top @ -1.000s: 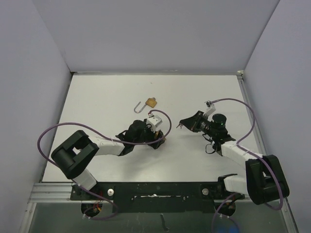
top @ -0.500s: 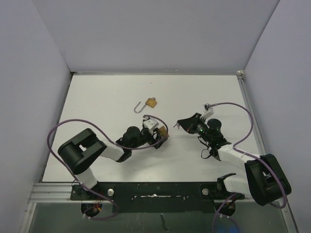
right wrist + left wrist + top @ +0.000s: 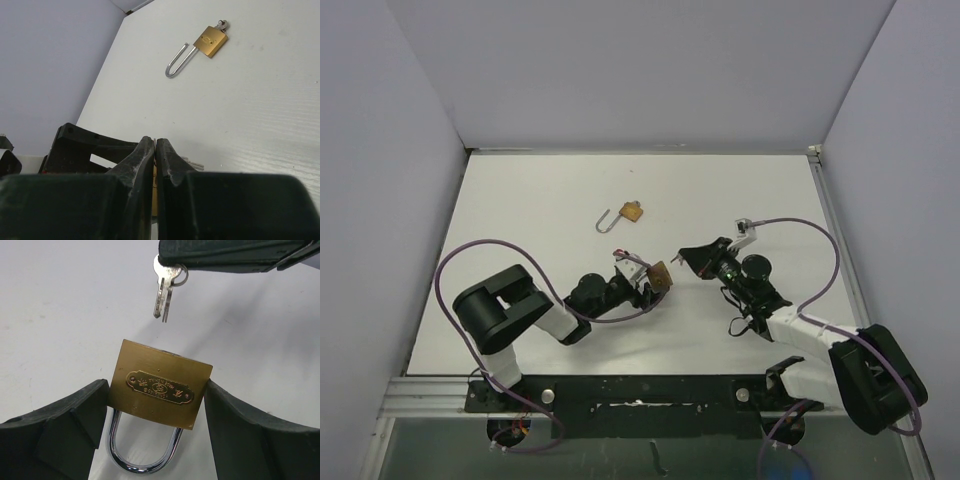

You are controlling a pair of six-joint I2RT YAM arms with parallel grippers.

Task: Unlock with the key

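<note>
The left tool [image 3: 156,402] is clamped on the brass padlock [image 3: 159,385], one finger against each side of the body, with the shackle pointing back toward the wrist. The right tool [image 3: 154,147] is clenched on the keys [image 3: 164,292], whose tips hang just short of the padlock, not touching it. A second padlock [image 3: 630,212] lies on the worktop [image 3: 520,220], well apart.

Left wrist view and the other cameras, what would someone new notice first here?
A brass padlock clamped in the left gripper fills the left wrist view, shackle toward the camera. Just above it, keys hang from the shut right gripper, tips pointing at the lock body but not touching it. Farther back on the white table lies a second padlock with a long shackle, apart from both arms.
</note>
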